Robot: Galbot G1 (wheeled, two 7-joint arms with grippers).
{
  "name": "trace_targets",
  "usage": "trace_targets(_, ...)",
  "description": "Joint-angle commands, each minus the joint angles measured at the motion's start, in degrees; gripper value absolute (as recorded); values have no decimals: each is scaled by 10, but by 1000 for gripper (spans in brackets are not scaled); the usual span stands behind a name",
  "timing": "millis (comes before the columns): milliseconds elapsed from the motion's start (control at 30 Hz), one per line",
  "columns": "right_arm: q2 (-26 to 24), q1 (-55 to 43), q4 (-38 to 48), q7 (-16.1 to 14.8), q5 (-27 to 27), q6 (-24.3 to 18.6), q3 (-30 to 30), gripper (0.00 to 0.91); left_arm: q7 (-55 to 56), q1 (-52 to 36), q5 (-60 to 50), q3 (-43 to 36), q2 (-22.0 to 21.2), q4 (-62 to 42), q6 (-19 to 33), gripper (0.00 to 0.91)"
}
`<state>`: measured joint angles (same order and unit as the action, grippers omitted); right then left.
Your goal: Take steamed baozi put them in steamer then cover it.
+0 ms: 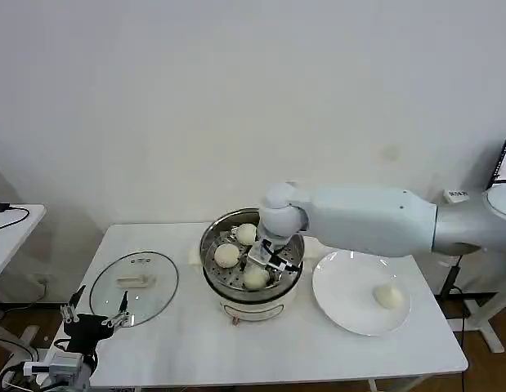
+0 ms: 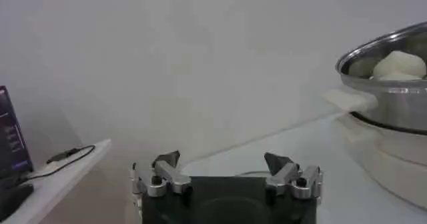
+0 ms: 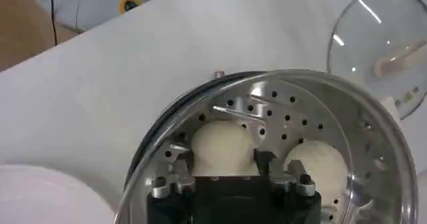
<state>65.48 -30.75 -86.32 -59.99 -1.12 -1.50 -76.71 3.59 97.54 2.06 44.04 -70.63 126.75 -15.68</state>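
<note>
A: In the head view, the right gripper (image 1: 266,259) hangs inside the steamer (image 1: 210,245), its fingers around a baozi (image 1: 257,278) near the front of the perforated tray. Why there?

B: Probably because two other baozi (image 1: 227,256) already lie at the back and left of the tray, so the front spot is the free one. A fourth baozi (image 1: 389,296) waits on the white plate (image 1: 338,286), just right of the steamer.

A: And the glass lid (image 1: 134,287)?

B: It lies flat on the table (image 1: 195,343), left of the steamer, beside the left gripper (image 1: 96,320), likely for covering later.

A: The left wrist view?

B: The left gripper (image 2: 225,172) is spread and holds nothing, raised by the table's edge, with the steamer (image 2: 390,79) off to one side.

A: The right wrist view?

B: The right gripper (image 3: 223,172) has its jaws open around one baozi (image 3: 223,145), just over the tray; a second baozi (image 3: 320,165) sits right beside it. I judge the bun is just being released.
</note>
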Motion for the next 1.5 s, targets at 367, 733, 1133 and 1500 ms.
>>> trace_targets(367, -96, -64, 11, 19, -86, 97, 55, 907, -2, -19, 13, -7, 26, -6, -5, 907)
trace_targets(733, -314, -76, -29, 14, -89, 164, 47, 907, -4, -39, 28, -17, 53, -15, -8, 907)
trace_targets(1133, -467, 91, -67, -30, 9, 114, 124, 907, -6, -37, 24, -31, 53, -24, -5, 907)
trace_targets(1500, -472, 344, -32, 2, 78, 135, 312, 907, -6, -28, 21, -28, 52, -28, -5, 907)
